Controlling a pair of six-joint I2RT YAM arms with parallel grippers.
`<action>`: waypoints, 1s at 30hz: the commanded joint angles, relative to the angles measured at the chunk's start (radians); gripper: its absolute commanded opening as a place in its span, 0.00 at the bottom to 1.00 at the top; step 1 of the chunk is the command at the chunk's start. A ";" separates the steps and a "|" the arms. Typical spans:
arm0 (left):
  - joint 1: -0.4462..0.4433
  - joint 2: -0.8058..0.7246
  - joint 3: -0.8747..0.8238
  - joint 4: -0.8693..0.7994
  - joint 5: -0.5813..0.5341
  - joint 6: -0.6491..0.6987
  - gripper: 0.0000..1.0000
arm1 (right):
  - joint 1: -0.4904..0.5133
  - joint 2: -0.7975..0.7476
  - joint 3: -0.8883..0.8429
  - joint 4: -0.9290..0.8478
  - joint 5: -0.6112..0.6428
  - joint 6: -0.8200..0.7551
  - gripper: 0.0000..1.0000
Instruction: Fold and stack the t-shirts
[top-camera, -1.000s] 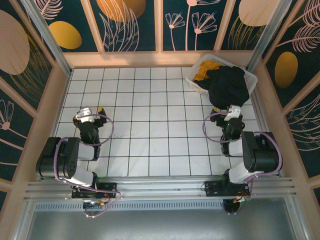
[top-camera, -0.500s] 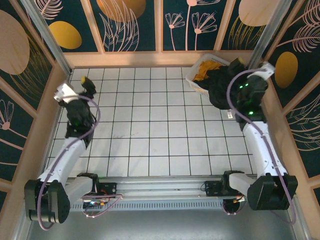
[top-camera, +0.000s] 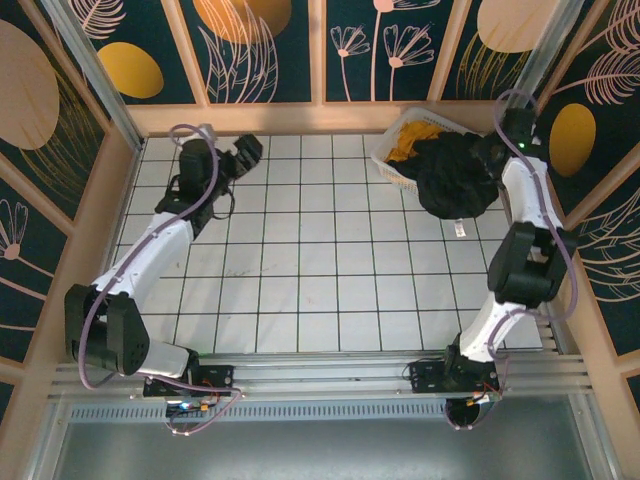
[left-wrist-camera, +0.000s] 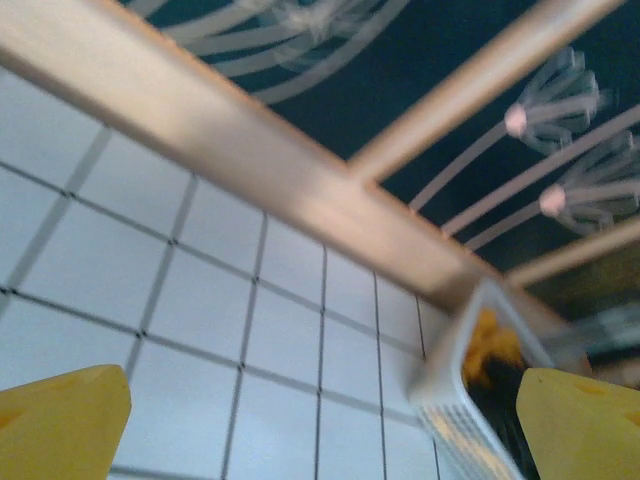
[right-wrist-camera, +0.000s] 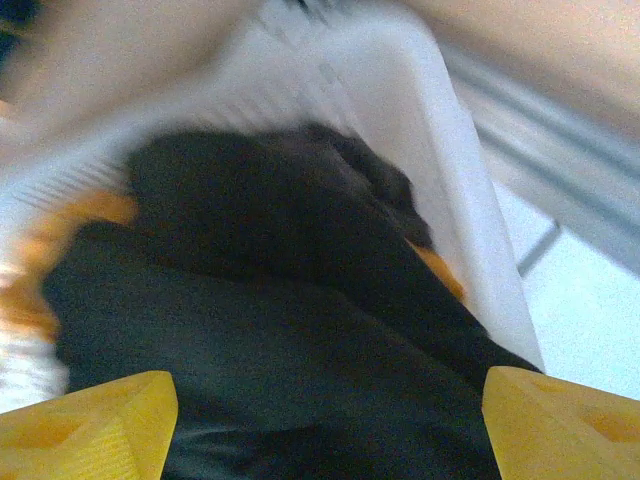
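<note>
spilling over the near rim of the white basket (top-camera: 396, 176) at the far right, the black t-shirt (top-camera: 455, 182) lies heaped beside the mustard-yellow t-shirt (top-camera: 412, 138). the right gripper (top-camera: 488, 150) hangs just above the black one, fingers spread wide. the left gripper (top-camera: 245, 152), far left, is spread wide too.

White lattice basket (top-camera: 388, 168) sits in far-right corner of white tiled table (top-camera: 300, 250), against the wooden frame (top-camera: 260, 118). Dark teal floral panels (top-camera: 265, 50) behind. Aluminium rail (top-camera: 320, 372) along near edge.
</note>
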 joint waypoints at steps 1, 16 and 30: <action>-0.042 -0.014 0.011 -0.022 0.065 -0.027 0.99 | -0.003 0.030 0.020 -0.124 -0.075 0.031 0.78; -0.086 -0.081 -0.015 -0.060 0.043 -0.037 0.84 | 0.029 -0.186 -0.001 0.090 -0.099 0.092 0.00; -0.087 -0.076 0.019 -0.119 -0.035 -0.017 0.82 | 0.193 -0.408 0.123 0.518 -0.245 0.087 0.00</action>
